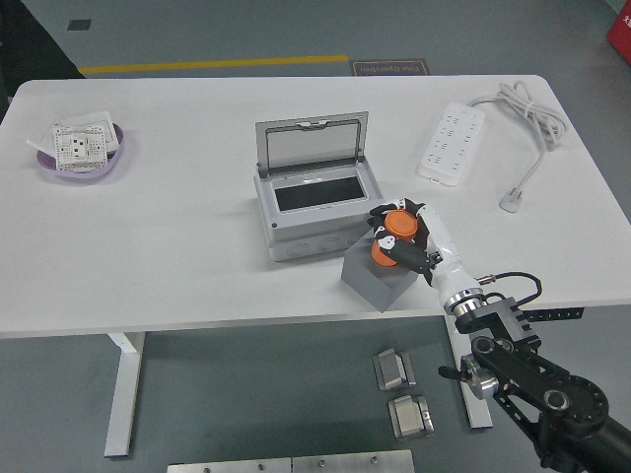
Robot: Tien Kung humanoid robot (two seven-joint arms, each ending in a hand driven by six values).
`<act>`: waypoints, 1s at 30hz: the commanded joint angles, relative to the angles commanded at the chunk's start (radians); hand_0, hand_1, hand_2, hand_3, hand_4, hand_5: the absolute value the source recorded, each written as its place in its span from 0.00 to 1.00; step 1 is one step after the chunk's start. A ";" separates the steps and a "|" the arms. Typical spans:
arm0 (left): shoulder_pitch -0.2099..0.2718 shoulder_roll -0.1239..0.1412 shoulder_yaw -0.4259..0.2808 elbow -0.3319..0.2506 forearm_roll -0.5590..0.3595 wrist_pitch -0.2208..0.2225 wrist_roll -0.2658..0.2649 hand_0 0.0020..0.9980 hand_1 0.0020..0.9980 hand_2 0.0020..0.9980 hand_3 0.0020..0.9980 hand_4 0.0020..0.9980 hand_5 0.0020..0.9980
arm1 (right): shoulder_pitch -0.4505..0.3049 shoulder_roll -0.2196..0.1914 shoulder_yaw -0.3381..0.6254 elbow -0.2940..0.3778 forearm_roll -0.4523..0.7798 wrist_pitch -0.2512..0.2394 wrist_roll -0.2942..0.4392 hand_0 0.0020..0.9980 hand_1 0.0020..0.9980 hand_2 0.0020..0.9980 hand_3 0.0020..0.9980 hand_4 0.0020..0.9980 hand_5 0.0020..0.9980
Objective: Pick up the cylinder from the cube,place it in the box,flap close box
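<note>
The right hand (402,240), white and black with five fingers, is wrapped around a small orange cylinder (391,233), its fingers (381,211) curled over the top and sides so that it grips the piece. The cylinder sits at the top of a grey cube (376,279) near the front edge of the white counter (177,236); whether it touches the cube's top face or is just above it cannot be told. The cube stands just in front of the right corner of a grey plastic box (314,209), whose hinged flap lid (311,144) stands upright and open, showing a dark inside. Farther right lies a white power strip (452,144) with its coiled cable. At the far left sits a purple bowl (81,158) holding white sockets.
</note>
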 joint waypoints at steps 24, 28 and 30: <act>-0.004 0.008 0.024 0.005 -0.018 0.000 0.000 0.72 0.69 0.57 0.78 0.78 0.33 | 0.267 -0.022 -0.094 -0.012 -0.286 -0.073 -0.126 0.22 0.27 0.37 0.26 0.07 0.00; -0.007 0.011 0.028 0.005 -0.021 0.000 0.000 0.72 0.69 0.57 0.78 0.78 0.33 | 0.356 -0.006 -0.164 -0.087 -0.357 -0.066 -0.164 0.03 0.18 0.35 0.25 0.11 0.00; -0.008 0.012 0.031 0.005 -0.022 0.000 0.000 0.72 0.69 0.57 0.78 0.78 0.33 | 0.401 0.002 -0.199 -0.125 -0.396 -0.060 -0.183 0.03 0.18 0.35 0.25 0.11 0.00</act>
